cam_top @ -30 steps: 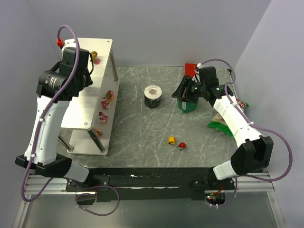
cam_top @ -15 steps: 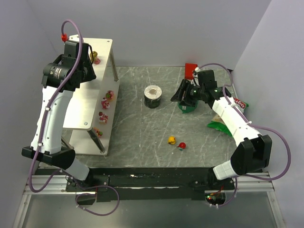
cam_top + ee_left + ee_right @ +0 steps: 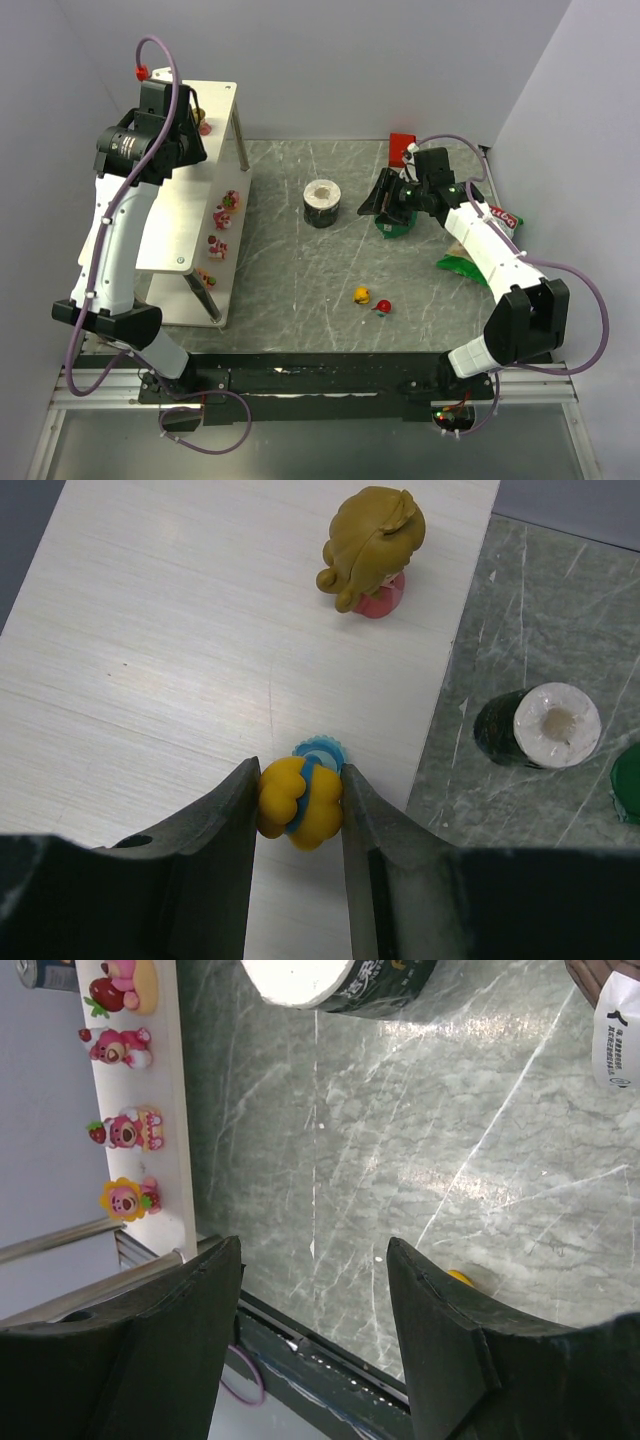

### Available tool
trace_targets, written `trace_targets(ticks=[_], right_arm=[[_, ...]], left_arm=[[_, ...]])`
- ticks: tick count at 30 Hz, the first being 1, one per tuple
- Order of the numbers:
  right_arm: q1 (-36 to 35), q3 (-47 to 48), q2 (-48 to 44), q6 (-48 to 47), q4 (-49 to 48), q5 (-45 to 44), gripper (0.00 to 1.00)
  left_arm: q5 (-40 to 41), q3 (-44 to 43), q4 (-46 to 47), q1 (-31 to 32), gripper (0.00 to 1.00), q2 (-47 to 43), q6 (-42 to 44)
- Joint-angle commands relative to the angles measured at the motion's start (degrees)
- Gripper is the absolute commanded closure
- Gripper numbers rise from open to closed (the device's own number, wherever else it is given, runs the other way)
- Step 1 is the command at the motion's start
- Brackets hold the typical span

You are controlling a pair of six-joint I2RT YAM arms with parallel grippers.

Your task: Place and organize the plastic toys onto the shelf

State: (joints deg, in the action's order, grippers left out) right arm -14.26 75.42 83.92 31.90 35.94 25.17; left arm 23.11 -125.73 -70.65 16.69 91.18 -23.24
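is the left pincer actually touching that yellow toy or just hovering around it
Touching. In the left wrist view both fingers of the left pincer press against the sides of the yellow toy, no gap showing, over the shelf.

Shelf (image 3: 150, 630) showing a matt brushed top, table (image 3: 450, 1140) gleaming glossy marbled grey, yellow toy (image 3: 300, 802) shining smooth plastic

Top external: high, from the near edge, looking down on the whole table (image 3: 300, 280). Left wrist: close, straight down on the shelf (image 3: 150, 630) top. Right wrist: farther off, slanting. Both wrist views share the cup (image 3: 556, 720) and the shelf.
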Motion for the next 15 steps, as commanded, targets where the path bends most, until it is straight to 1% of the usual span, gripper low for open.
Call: trace_targets(ticks=[1, 6, 10, 13, 15], right_arm=[[0.46, 2.19, 0.37, -0.43, -1.58, 1.37, 0.33], [-0.59, 4.12, 0.98, -0.96, -4.56, 6.64, 0.35], [-3.4, 5.61, 1.07, 0.0, -11.49, 11.04, 0.35], [-7.17, 9.65, 2.38, -0.52, -14.31, 12.45, 0.37], [-9.02, 13.69, 3.53, -0.96, -16.07, 14.02, 0.43]], left_arm=[[-1.14, -2.24, 0.08, -0.25, 0.92, -0.65, 0.74], [-2.19, -0.57, 0.16, -0.25, 0.93, -2.84, 0.66], [-2.99, 1.19, -0.01, -0.25, 0.93, -4.25, 0.48], [-2.99, 2.16, -0.1, -0.25, 0.93, -5.39, 0.39], [-3.07, 2.86, -0.01, -0.25, 0.92, -6.18, 0.39]])
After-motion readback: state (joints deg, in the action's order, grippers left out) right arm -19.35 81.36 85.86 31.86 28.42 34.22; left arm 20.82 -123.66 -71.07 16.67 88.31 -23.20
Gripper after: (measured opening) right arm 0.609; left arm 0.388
